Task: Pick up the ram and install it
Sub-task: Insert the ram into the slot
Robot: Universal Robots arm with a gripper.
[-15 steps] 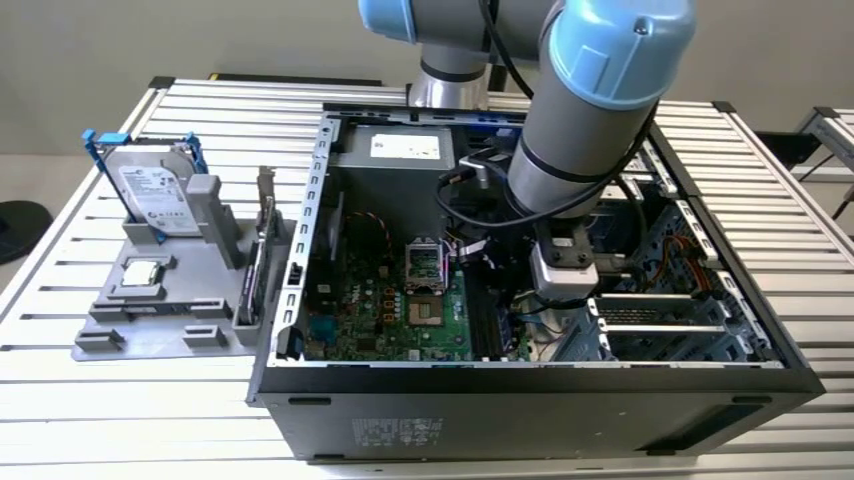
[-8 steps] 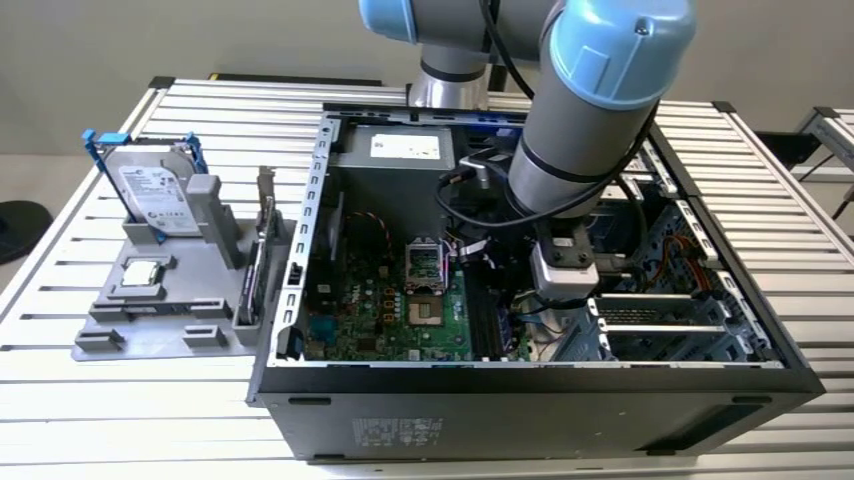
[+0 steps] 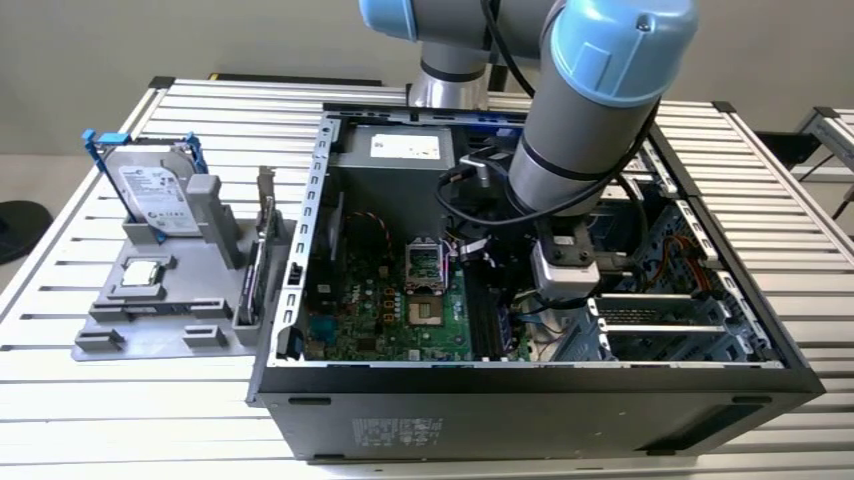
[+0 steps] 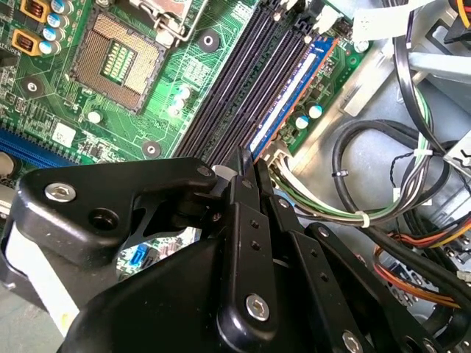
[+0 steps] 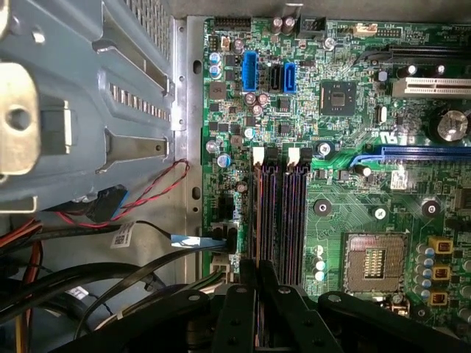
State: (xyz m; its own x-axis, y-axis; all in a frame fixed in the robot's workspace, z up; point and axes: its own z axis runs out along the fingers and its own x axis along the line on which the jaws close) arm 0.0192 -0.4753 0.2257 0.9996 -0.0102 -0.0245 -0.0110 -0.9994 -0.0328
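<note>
Slatted aluminium tabltop carries an open computer case, laid on its side so the motherboard faces up for access from above. Gripper is lowered into the case over the memory slots; its fingers are pressed together, edge-on along the slot line, pinching the ram. In the second wrist view, the ram, a blue stick, stands upright in the slot nearest the cable side, between the fingertips; judged seated or nearly so, with the closed fingers gripping it on both faces. Neighbouring slots stand vacant. Beside the case, a grey fixture holds the hard drive upright.
</note>
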